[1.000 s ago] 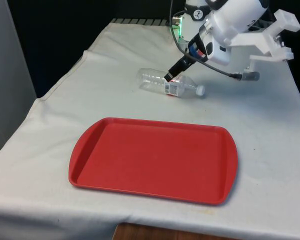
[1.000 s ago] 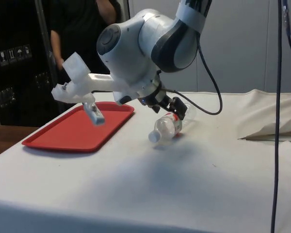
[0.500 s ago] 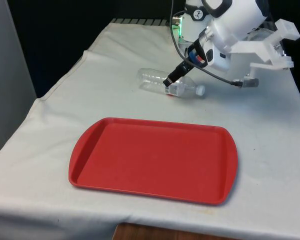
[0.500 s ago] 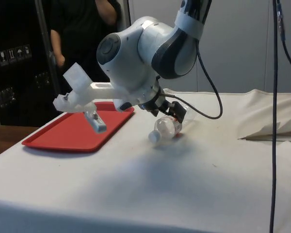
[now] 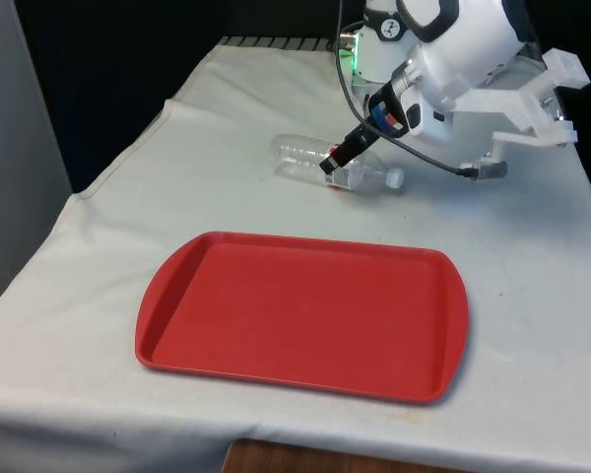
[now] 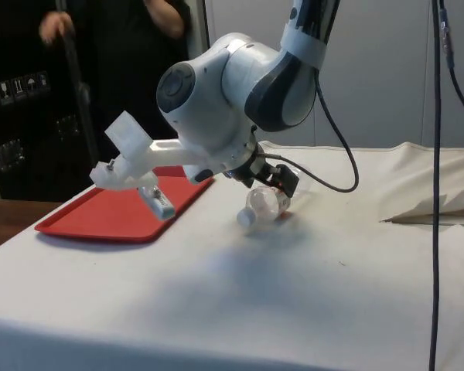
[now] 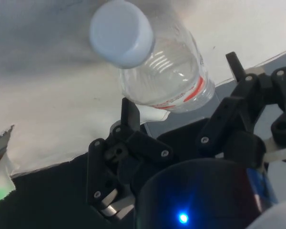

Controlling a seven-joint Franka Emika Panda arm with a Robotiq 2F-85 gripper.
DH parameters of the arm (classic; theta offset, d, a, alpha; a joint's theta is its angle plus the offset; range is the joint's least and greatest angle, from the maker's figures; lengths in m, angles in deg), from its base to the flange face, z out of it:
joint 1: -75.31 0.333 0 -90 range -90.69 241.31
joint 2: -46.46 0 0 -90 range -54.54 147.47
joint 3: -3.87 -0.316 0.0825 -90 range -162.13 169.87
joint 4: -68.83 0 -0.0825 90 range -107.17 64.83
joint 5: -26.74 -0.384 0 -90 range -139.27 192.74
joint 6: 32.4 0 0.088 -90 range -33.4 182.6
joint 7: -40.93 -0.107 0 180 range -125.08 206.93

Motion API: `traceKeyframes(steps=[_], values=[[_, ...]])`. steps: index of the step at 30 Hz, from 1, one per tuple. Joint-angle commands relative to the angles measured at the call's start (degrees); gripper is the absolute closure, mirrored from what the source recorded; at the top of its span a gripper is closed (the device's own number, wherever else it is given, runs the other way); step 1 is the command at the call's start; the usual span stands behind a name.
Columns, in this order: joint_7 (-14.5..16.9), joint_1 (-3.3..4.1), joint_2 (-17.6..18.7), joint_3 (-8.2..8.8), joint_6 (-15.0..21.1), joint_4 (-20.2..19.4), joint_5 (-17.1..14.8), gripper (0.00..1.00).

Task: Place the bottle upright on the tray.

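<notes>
In the lower middle of the front view a flat red plastic tray (image 5: 305, 315) lies on the white cloth-covered table (image 5: 532, 256), with nothing on it. Beyond it, in the upper middle of that view, a clear plastic bottle with a white cap and red-edged label (image 5: 347, 170) lies on its side on the cloth, well apart from the tray. The black two-finger gripper (image 7: 181, 102) reaches down to the bottle, its fingers (image 7: 129, 114) spread on either side of the labelled body and not clamped on it.

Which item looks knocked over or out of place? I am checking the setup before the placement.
The clear plastic bottle with a white cap lies on its side on the white cloth, beyond the red plastic tray rather than upright on it. The black pincer straddles the bottle's label end, fingers apart. Nothing looks spilled or damaged.
</notes>
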Motion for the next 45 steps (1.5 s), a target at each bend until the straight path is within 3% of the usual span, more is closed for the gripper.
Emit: traceKeyframes(steps=[1,4,5,12,13,14,21,22,23,30,31,32,38,39,40,45], values=[[-0.17,0.23,0.29,0.00,-0.69,0.34,0.23,0.00],[0.00,0.00,0.06,-0.17,-0.63,0.17,0.06,0.00],[-0.29,0.29,0.46,-0.17,-1.43,0.57,0.34,0.00],[-0.63,0.40,1.15,-0.40,-2.81,0.97,0.57,0.00],[-0.23,0.11,0.74,-0.52,-2.41,0.63,0.29,0.00],[-0.69,0.46,1.32,-0.46,-2.92,1.09,0.63,0.00],[-1.15,0.57,2.58,-0.57,-3.72,1.78,0.92,0.00],[-0.74,0.23,2.23,-0.69,-3.32,1.49,0.52,0.00],[-1.20,0.57,2.75,-0.63,-3.90,1.95,0.92,0.00],[-1.32,0.57,3.61,-0.80,-5.27,2.69,1.09,0.00],[-0.86,0.29,3.32,-0.92,-5.04,2.46,0.63,0.00],[-1.32,0.57,3.72,-0.80,-5.44,2.75,1.09,0.00],[-1.38,0.63,4.47,-0.92,-6.70,3.38,1.26,0.00],[-0.92,0.29,4.07,-1.09,-6.30,3.09,0.86,0.00],[-1.38,0.63,4.58,-0.97,-6.88,3.50,1.26,0.00],[-1.60,0.69,5.39,-1.09,-7.79,4.07,1.43,0.00]])
